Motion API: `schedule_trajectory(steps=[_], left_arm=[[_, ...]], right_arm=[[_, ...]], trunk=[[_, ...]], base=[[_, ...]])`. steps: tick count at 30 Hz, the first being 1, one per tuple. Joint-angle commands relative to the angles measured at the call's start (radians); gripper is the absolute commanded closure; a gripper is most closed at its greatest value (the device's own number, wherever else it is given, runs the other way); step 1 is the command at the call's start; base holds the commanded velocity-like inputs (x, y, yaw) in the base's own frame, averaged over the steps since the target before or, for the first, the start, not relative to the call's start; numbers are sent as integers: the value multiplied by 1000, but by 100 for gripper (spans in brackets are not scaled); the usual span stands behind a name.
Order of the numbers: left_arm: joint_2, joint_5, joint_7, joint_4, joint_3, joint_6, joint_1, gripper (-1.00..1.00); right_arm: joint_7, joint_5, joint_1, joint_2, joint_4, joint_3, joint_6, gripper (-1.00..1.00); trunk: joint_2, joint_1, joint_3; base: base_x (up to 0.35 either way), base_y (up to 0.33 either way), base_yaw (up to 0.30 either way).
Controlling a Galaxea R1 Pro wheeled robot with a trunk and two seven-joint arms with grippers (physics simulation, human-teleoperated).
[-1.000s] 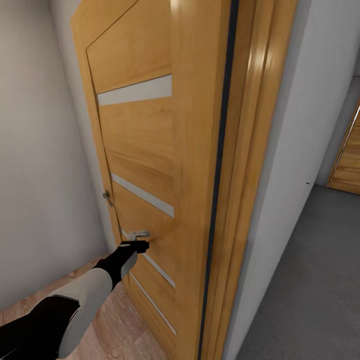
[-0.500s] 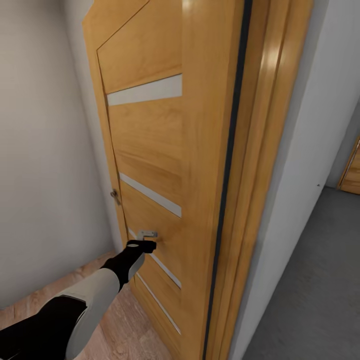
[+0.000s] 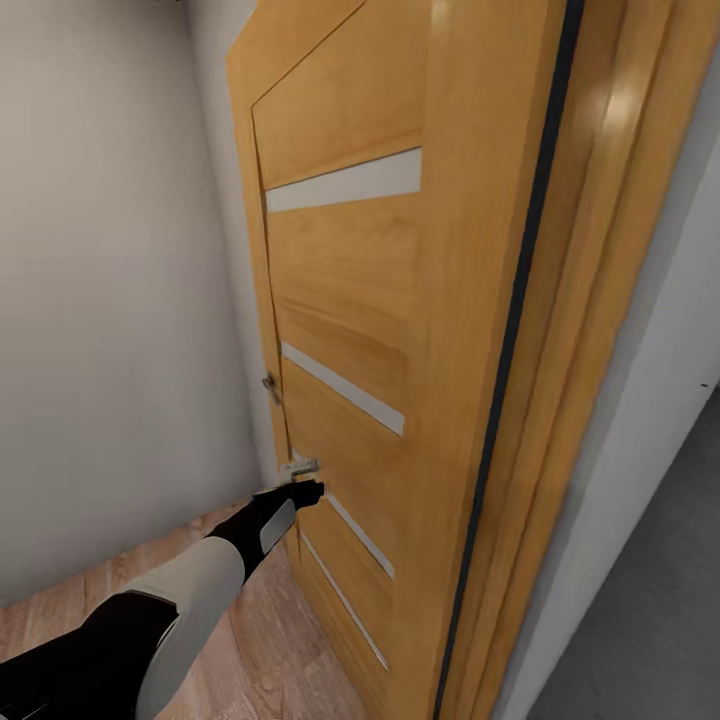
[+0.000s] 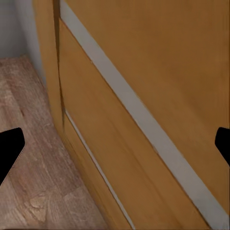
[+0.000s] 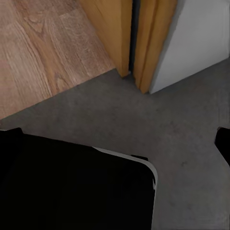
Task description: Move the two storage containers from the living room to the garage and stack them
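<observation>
Wood door [image 3: 350, 330] with pale glass strips stands ajar ahead, its metal handle [image 3: 299, 466] just above the left gripper [image 3: 306, 492], which is held out in front with fingers [image 4: 9, 148] spread wide. Right gripper [image 5: 115, 143] also wide, over grey concrete floor [image 5: 143, 120] beside plank flooring [image 3: 260, 640].
</observation>
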Motion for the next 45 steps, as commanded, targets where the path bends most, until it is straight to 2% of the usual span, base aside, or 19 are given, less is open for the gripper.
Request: schedule_trajectory(steps=[1,34,45], left_arm=[[0,9,7,-2,-8,5,0,-100],[0,9,8,-2,-8,6,0,-100],[0,9,8,-2,-8,7,0,-100]], right_arm=[[1,-3,0,0,1,5,-4,-100],[1,-3,0,0,1,5,-4,-100],[1,-3,0,0,1,5,-4,-100]], trunk=[[-1,0,0],[-1,0,0],[-1,0,0]], base=[[0,0,251],[0,-1,251],[0,-245,251]])
